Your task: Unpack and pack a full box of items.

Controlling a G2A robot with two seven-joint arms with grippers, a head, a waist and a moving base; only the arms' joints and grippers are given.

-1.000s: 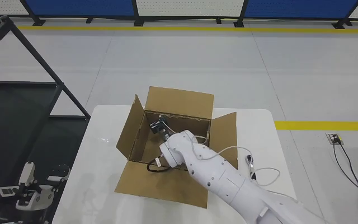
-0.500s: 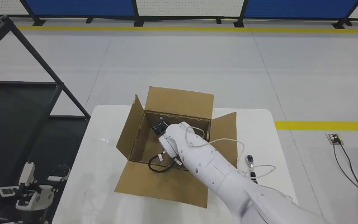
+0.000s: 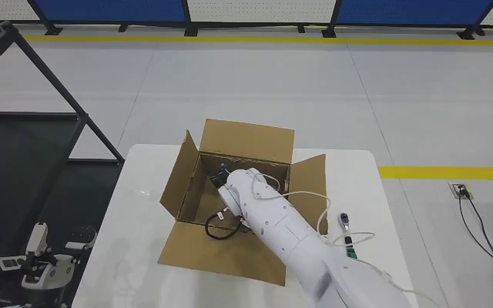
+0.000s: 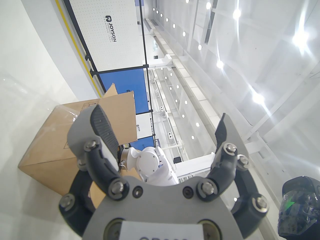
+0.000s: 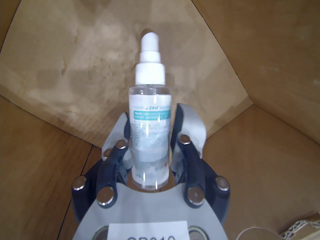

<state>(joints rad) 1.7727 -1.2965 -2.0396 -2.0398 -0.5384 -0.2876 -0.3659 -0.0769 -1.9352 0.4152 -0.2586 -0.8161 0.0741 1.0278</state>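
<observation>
An open cardboard box (image 3: pixel 246 132) stands on the white table (image 3: pixel 139 231) with its flaps spread. My right arm (image 3: pixel 266 212) reaches down into it from the near right. Inside the box (image 5: pixel 87 63), my right gripper (image 5: pixel 155 119) is opening around a clear spray bottle (image 5: pixel 150 131) with a white pump top, whose nozzle points at the bare cardboard floor near a corner. My left gripper (image 4: pixel 162 121) is open and holds nothing. It points upward beside the box (image 4: pixel 50 148), away from the table top.
A black cable (image 3: pixel 216 229) loops over the box's inner front wall. A ratchet wrench with a dark green handle lies on the table right of the box. A black metal frame (image 3: pixel 46 92) stands off the table's left side.
My right arm has reached a little lower into the box.
</observation>
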